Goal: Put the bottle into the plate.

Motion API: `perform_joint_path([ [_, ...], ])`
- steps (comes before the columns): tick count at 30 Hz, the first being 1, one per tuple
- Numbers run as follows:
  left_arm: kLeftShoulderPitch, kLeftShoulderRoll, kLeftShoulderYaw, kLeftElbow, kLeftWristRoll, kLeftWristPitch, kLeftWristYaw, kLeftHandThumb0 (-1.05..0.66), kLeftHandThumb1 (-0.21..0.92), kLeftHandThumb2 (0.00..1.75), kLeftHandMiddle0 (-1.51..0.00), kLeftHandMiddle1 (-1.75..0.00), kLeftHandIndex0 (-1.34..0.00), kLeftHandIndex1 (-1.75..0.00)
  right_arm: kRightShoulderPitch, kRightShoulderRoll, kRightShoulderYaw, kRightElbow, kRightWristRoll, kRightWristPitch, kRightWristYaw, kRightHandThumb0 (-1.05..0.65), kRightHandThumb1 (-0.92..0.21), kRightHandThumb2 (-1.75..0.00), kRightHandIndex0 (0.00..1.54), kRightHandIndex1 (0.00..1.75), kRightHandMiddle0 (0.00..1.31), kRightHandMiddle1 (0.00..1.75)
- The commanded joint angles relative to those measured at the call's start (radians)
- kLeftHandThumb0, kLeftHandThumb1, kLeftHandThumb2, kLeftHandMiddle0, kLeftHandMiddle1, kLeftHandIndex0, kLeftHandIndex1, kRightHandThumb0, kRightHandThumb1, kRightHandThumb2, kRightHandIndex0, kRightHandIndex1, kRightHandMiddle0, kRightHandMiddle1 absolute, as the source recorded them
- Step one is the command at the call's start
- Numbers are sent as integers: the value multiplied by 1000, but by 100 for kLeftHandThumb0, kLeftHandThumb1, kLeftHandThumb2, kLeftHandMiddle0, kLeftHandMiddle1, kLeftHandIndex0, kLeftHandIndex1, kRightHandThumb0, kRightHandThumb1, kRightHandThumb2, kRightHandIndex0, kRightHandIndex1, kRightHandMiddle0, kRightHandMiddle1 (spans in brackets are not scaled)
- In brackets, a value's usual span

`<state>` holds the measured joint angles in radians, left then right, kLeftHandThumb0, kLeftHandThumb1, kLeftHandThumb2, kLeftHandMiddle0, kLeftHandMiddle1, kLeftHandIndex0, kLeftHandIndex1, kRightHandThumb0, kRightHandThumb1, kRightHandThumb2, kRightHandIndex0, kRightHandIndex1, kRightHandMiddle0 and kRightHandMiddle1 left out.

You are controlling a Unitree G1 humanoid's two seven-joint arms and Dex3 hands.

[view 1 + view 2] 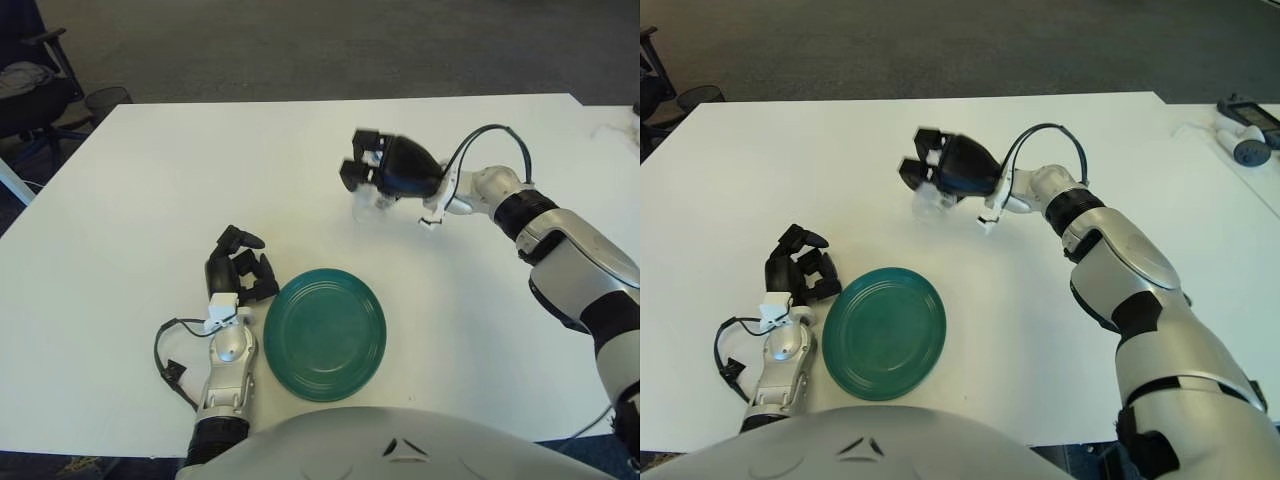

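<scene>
A: While the right hand (385,170) shows above the far half of the white table (150,190), its black fingers (358,168) are curled down over a small clear plastic bottle (372,205). Grasping it, by the look of the wrap.

B: Bottle's position?

A: Under that hand's palm, only its lower part showing below the fingers. It lies beyond the round green plastic plate (325,333), well apart from it, toward the table's far side. Cannot tell whether its base touches the table or hangs just above it.

B: And the plate?

A: Flat on the table near the front edge, nothing in it. Concentric ridges visible on its face.

B: Left hand?

A: The left hand (238,275) shows just beside the plate, on the plate's left. Fingers bent inward, holding nothing. A black cable (166,352) loops beside its forearm.

B: Right arm posture?

A: The silver-and-black right arm (1110,260) reaches in from the right edge, forearm angled toward the table's middle, a black cable (490,140) arching over the wrist.

B: Anything else?

A: A black office chair (30,85) shows at the upper left, on the grey carpet (320,45).
</scene>
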<state>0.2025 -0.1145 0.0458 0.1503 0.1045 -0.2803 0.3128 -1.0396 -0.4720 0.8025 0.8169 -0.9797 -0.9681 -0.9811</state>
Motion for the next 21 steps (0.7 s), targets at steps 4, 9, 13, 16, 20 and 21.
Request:
perform_joint_path([
  [4, 19, 3, 6, 40, -5, 35, -11, -59, 5, 164, -135, -175, -83, -175, 116, -34, -136, -165, 109, -94, 78, 0, 8, -173, 93, 166, 68, 175],
  [9, 14, 10, 8, 51, -3, 23, -15, -59, 5, 164, -135, -175, -83, -175, 224, 10, -187, -279, 191, -193, 139, 0, 2, -168, 89, 166, 64, 175],
  [13, 8, 14, 14, 62, -2, 15, -12, -59, 6, 164, -134, -175, -83, -175, 229, 39, -128, -228, 449, -297, 327, 0, -4, -163, 83, 170, 59, 175],
  [16, -3, 17, 19, 74, 1, 30, -8, -59, 6, 163, -134, -175, -83, -175, 275, 95, -46, -298, 581, -301, 476, 0, -3, -165, 82, 174, 60, 175],
  [20, -12, 12, 16, 67, 20, 51, 12, -58, 8, 161, -133, -175, -81, -175, 359, 126, -44, -430, 563, -276, 580, -1, 1, -170, 85, 175, 63, 175],
  [21, -12, 11, 16, 66, 23, 52, 16, -57, 8, 160, -133, -175, -81, -175, 374, 126, -50, -451, 563, -274, 608, -1, 2, -171, 86, 175, 64, 175],
])
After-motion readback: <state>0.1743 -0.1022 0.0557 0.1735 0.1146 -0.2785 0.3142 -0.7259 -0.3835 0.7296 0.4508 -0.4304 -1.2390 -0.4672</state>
